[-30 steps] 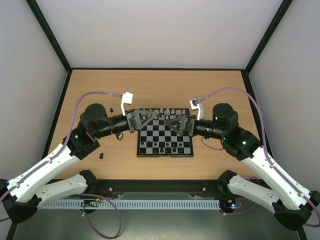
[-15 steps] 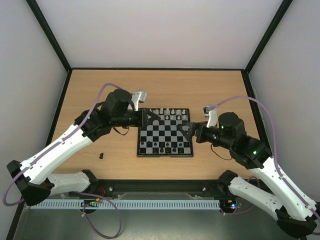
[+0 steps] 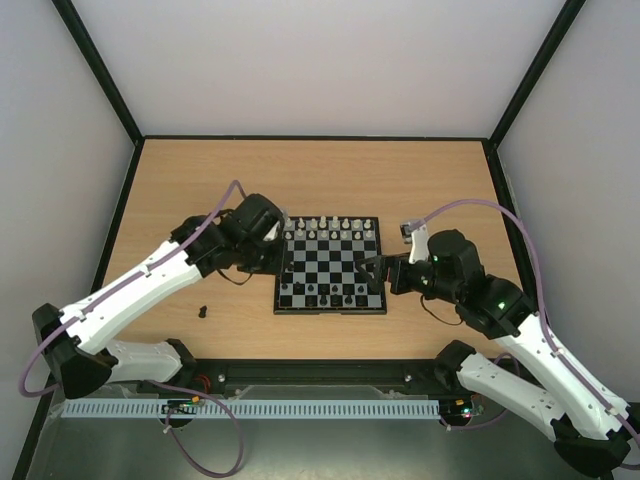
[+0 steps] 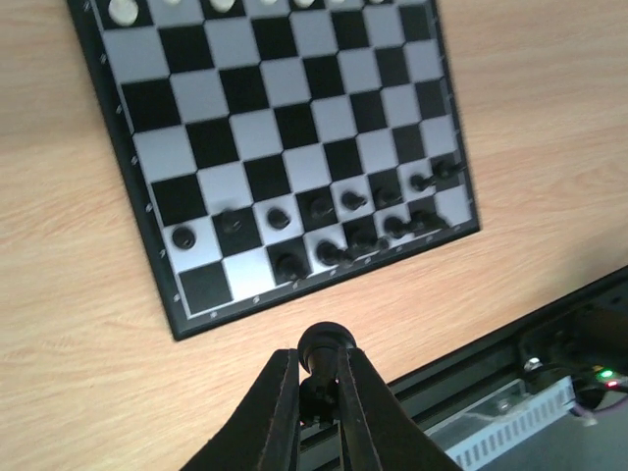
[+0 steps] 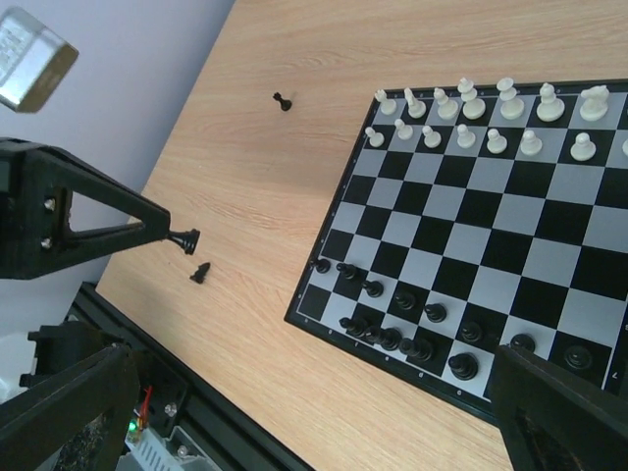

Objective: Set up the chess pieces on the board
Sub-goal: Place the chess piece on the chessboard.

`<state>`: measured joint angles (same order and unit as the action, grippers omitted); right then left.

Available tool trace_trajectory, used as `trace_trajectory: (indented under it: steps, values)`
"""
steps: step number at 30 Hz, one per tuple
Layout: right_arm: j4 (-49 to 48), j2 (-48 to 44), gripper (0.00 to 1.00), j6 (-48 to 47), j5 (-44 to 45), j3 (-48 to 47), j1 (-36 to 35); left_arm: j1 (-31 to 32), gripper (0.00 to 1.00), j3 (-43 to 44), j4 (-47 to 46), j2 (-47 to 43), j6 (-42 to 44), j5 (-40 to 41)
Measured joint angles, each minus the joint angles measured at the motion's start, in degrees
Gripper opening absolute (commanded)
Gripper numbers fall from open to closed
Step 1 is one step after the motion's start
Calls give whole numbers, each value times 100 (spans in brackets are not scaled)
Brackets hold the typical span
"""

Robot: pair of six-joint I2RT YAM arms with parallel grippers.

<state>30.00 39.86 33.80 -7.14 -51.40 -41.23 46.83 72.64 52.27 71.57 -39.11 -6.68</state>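
The left gripper [image 4: 316, 365] pinches a tiny black piece [image 4: 325, 341], perhaps a pawn, above the table just off the board [image 4: 285, 128]. Other black pieces [image 4: 355, 232] crowd its two near rows unevenly. The right gripper [image 3: 377, 271] gapes wide, empty.

We log bright, even, diffuse light from overhead in all views, only faint soft-edged shadows on the table [image 3: 330, 170], a mild grey sheen on the board [image 4: 294, 128] in the left wrist view, and the right gripper [image 5: 314, 358] dark and soft-focused at its frame's lower corners.
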Motion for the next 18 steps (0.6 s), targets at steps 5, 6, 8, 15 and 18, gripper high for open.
trace_trajectory:
  steps: [5, 6, 8, 15, 18]
  values:
    - [-2, 0, 99, -66, -37, 109, 0, 297, 2, -212, 317, 138, -94, 326]
    - [-2, 0, 99, -85, -46, 140, 0, 372, 2, -251, 367, 184, -120, 400]
    - [0, 7, 99, -125, -70, 175, 0, 553, 2, -350, 422, 295, -188, 549]
    - [-2, 13, 99, -205, -129, 229, 0, 1287, 3, -686, 385, 911, -463, 942]
    - [0, 13, 98, -240, -138, 256, 0, 1497, 2, -713, 367, 1241, -546, 1082]
